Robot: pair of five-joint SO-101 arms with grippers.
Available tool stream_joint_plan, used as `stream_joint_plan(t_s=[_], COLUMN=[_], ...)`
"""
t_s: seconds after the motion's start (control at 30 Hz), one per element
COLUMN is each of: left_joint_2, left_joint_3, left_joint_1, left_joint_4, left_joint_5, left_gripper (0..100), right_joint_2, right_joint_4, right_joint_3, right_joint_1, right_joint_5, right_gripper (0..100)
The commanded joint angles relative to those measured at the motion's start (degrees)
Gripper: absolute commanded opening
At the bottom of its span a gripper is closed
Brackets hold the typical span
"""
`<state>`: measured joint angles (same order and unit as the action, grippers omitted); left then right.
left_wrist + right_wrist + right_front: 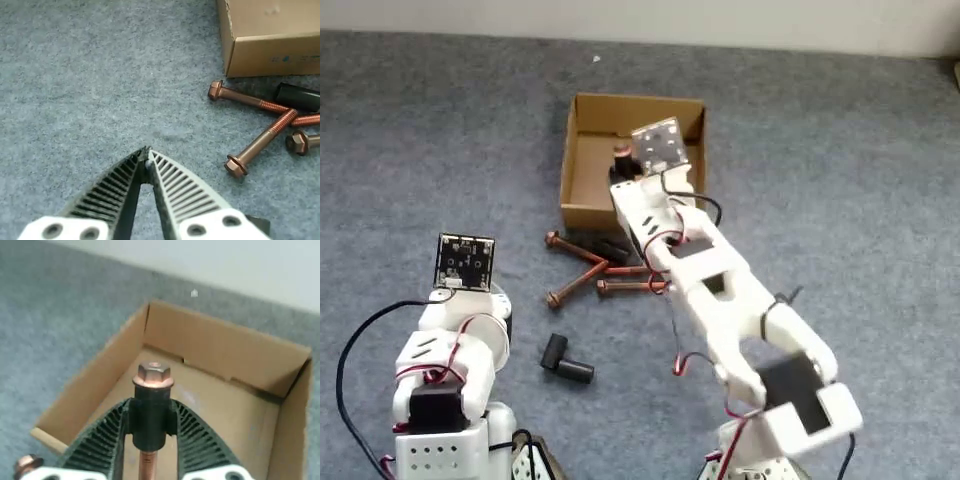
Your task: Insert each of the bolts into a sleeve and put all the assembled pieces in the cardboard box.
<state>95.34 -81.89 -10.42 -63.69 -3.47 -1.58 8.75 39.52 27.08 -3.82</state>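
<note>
one bolt [152, 376] in its black sleeve [150, 427], clamped lengthwise in the right gripper [150, 407] at frame centre — head pointing at the far wall of the cardboard box [225, 350]; left gripper [147, 154] pinched together.

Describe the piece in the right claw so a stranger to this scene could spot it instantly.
Find the open cardboard box on the grey carpet. Over it the right claw is shut on a black sleeve with a copper bolt through it. The other bolts lie bare on the carpet beside the box; only this one wears a sleeve.
</note>
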Motion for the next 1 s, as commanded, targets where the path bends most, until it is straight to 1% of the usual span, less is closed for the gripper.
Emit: stream_joint_plan(t_s=[0.0, 0.07, 0.23, 0.27, 0.37, 0.4, 0.57, 0.7, 0.83, 0.97], left_joint_2=[0.31, 0.31, 0.31, 0.31, 0.31, 0.31, 0.31, 0.31, 0.31, 0.31], left_joint_3=[0.22, 0.22, 0.22, 0.22, 0.22, 0.22, 0.31, 0.48, 0.84, 0.84], left_joint_1=[-0.31, -0.31, -0.31, -0.31, -0.31, -0.31, -0.31, -0.92, -4.7, -9.1], left_joint_4=[1.05, 1.14, 0.97, 0.97, 0.88, 0.88, 0.97, 1.05, 1.23, 3.43], left_joint_5=[-0.53, -0.53, -0.53, -0.53, -0.53, -0.53, -0.53, -0.44, -0.26, -0.09], left_gripper=[1, 1, 1, 1, 1, 1, 1, 1, 1, 1], right_joint_2=[-0.92, -0.92, -0.4, 0.57, 6.81, 9.45, 22.46, 29.32, 32.04, 33.89], right_joint_4=[1.01, -0.75, -2.68, -2.68, -4.7, -7.6, -28.44, -44.79, -58.42, -68.88], right_joint_3=[-4.53, -4.7, -4.7, -4.35, -4.18, -4.18, -4.62, -4.62, -4.53, -4.18], right_joint_1=[-0.84, -0.92, -2.24, -2.51, -2.51, -2.42, -2.42, -1.98, 2.07, 9.1], right_joint_5=[0.35, 0.53, 0.35, 0.26, 0.26, 0.44, 0.26, 0.18, 0.18, 0.18], right_gripper=[1.2, 4.6, 19.7, 21.1, 21.3, 21.3, 21.3, 21.3, 21.3, 21.3])
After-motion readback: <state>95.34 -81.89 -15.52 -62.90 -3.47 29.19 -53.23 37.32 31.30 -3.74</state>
